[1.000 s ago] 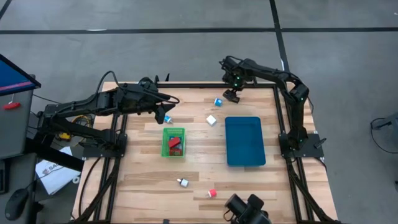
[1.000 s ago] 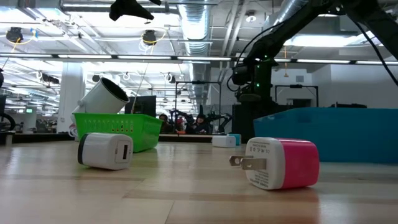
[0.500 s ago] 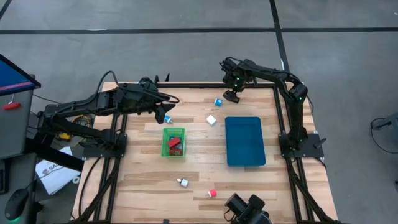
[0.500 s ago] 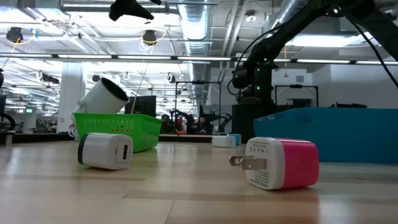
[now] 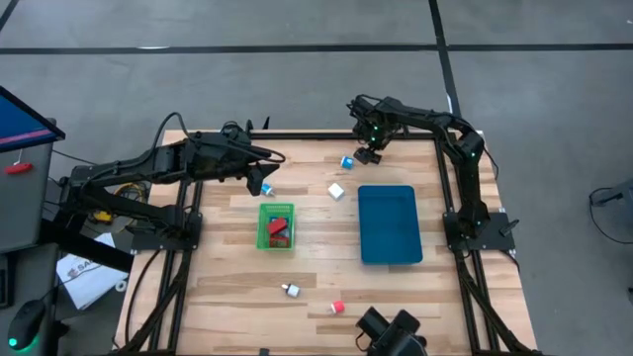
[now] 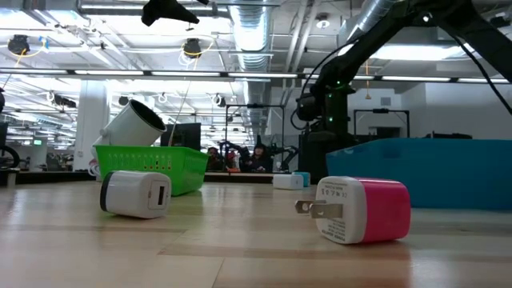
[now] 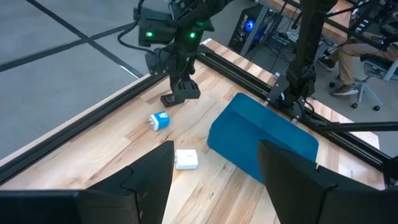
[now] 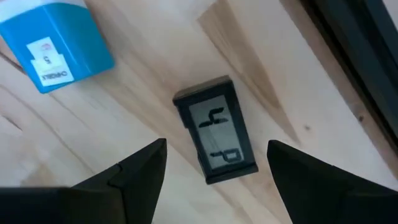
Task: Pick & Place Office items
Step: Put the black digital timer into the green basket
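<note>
My right gripper [image 5: 368,151] hangs open near the far edge, pointing down, its fingers standing on either side of a small black block with a pale label [image 8: 217,129] that lies flat on the wood. A blue block [image 8: 56,53] lies close by, and a white block [image 5: 336,190] sits nearer the middle. My left gripper [image 5: 264,182] is open with nothing between its fingers [image 7: 149,180], just beyond the green tray [image 5: 276,225]. A white-and-blue piece [image 5: 267,188] is on the table far below its tip. A red and a black item lie in the green tray.
A dark blue tray [image 5: 389,223] sits right of centre. A white plug block [image 6: 136,194] and a pink plug block [image 6: 360,210] lie near the near edge. A tilted white cylinder [image 6: 134,122] shows above the green tray's rim. Bare wood lies between the trays.
My right gripper has come down a little while staying over the black block. The items on the table have kept their places.
</note>
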